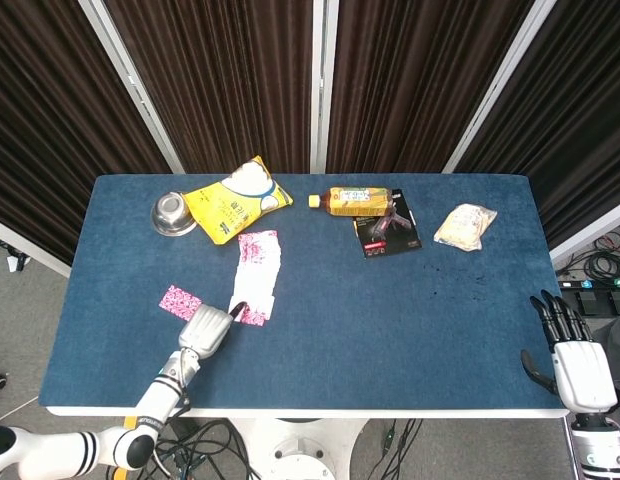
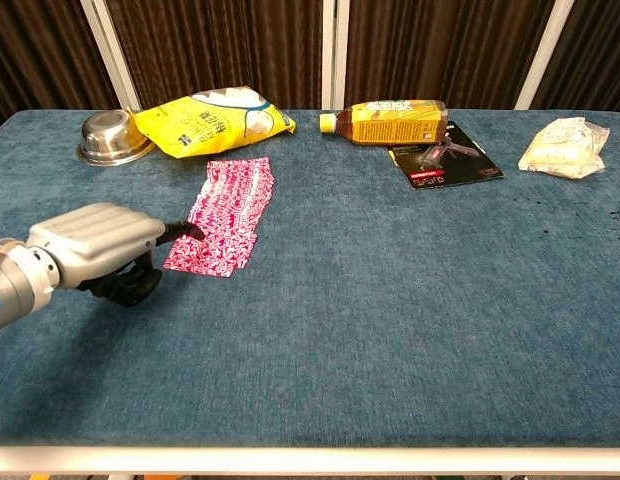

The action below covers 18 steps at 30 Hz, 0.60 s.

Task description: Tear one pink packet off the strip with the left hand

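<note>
A strip of pink packets lies lengthwise left of the table's centre, and the chest view shows the same strip. One loose pink packet lies to its left, hidden behind the hand in the chest view. My left hand sits at the strip's near left corner, fingers curled under. One dark fingertip touches the strip's edge; nothing is lifted. The chest view shows this hand low over the cloth. My right hand hovers off the table's near right corner, fingers straight and apart, holding nothing.
Along the far side stand a steel bowl, a yellow snack bag, a lying yellow bottle, a black booklet and a clear food bag. Blue cloth covers the table.
</note>
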Each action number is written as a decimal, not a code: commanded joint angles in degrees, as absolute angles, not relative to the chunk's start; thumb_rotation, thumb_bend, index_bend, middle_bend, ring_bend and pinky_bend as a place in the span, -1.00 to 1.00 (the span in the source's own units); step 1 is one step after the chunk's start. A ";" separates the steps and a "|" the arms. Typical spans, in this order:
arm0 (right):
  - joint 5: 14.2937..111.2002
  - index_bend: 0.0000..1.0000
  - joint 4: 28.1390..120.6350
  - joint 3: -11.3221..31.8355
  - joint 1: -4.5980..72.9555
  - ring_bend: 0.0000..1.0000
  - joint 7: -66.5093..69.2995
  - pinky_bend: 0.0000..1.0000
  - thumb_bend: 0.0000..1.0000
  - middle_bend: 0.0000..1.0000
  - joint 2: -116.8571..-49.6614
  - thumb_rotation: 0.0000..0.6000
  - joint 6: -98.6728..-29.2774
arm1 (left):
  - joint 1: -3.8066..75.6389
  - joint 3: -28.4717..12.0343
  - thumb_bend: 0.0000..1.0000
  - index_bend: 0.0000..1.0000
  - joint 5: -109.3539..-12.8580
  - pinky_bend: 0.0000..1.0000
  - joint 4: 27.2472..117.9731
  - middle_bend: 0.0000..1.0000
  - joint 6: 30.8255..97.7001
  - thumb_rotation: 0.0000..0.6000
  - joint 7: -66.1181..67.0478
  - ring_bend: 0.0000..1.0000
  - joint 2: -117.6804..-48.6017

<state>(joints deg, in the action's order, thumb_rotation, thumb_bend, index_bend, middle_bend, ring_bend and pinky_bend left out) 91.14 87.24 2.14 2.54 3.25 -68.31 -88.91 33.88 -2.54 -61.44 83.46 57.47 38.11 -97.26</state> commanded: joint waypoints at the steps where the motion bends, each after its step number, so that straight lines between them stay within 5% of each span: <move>1: 91.10 -1.00 87.29 2.18 2.49 -1.00 3.22 -0.75 -0.38 -1.00 -68.24 1.00 -89.05 | 34.08 -2.14 0.23 -0.74 -60.66 0.73 83.48 0.76 56.98 1.00 38.71 0.76 -97.11; 18: 91.53 -1.00 87.63 1.92 2.55 -1.00 2.74 -0.75 -0.39 -1.00 -68.24 1.00 -89.09 | 33.45 2.76 0.24 -0.74 -57.95 0.73 92.35 0.75 57.75 1.00 43.87 0.76 -93.55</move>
